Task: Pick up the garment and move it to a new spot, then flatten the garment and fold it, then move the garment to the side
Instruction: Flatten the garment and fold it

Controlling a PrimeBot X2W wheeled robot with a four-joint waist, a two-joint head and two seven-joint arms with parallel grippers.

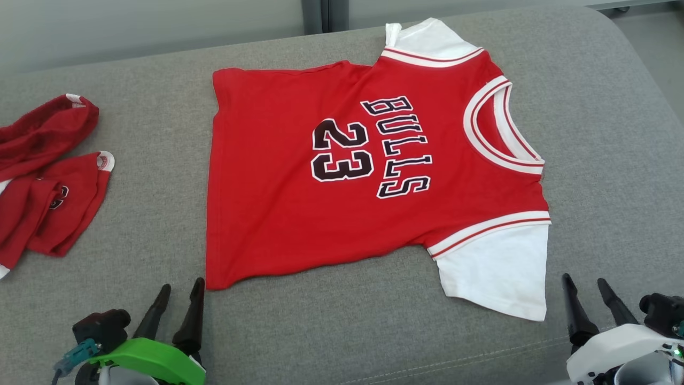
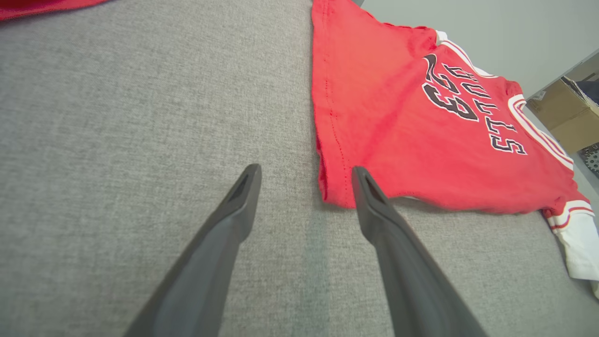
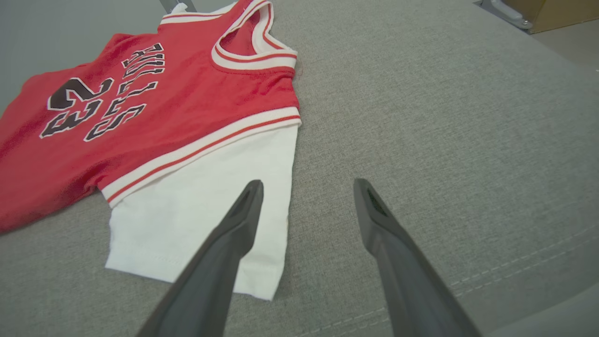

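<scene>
The garment (image 1: 368,176) is a red BULLS 23 jersey with white sleeves, spread flat on the grey cushion, neck to the right. My left gripper (image 1: 183,287) stands open just off its near-left hem corner, empty. In the left wrist view that gripper (image 2: 304,175) frames the bare cushion beside the garment's (image 2: 398,121) corner. My right gripper (image 1: 583,282) is open too, empty, just right of the near white sleeve. The right wrist view has this gripper (image 3: 309,187) above the sleeve edge of the garment (image 3: 206,187).
Several other red garments (image 1: 45,176) lie crumpled at the left edge of the grey cushion (image 1: 598,160). A cardboard box (image 2: 561,114) stands beyond the cushion's far side. A stitched seam runs along the cushion's near right edge.
</scene>
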